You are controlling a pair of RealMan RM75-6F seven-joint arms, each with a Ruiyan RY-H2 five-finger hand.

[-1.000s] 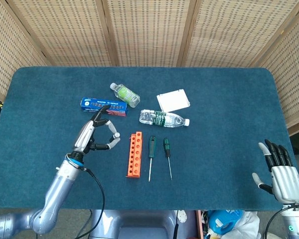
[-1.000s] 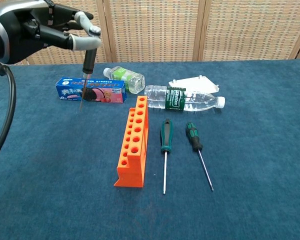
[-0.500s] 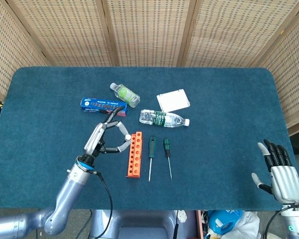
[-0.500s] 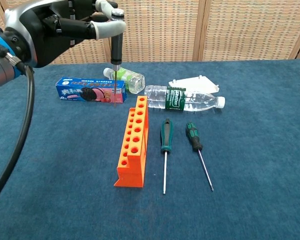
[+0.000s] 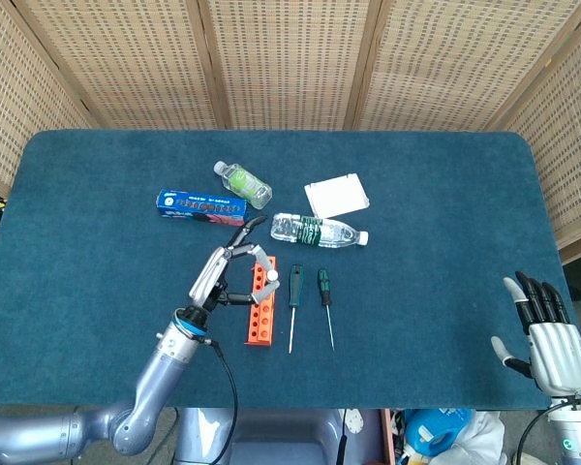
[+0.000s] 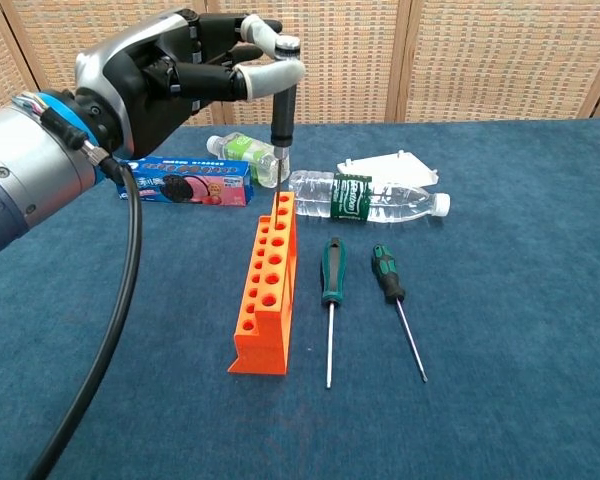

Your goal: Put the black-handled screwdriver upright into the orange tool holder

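The left hand (image 6: 180, 70) pinches the black screwdriver (image 6: 281, 125) upright, its tip over the far end of the orange holder (image 6: 265, 290), seemingly just short of a hole. The right hand (image 5: 542, 325) rests open, well apart, at the table's (image 5: 436, 291) edge.

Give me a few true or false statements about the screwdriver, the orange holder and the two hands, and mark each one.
1. The left hand holds the black-handled screwdriver upright. True.
2. The screwdriver is above the near end of the orange tool holder. False: it hangs above the far end, by the bottles.
3. Two green-handled screwdrivers lie on the table beside the holder. True.
4. The right hand holds a bottle. False: it is empty, fingers apart, at the table's edge.
5. The holder lies tipped on its side. False: it stands with its holes facing up.
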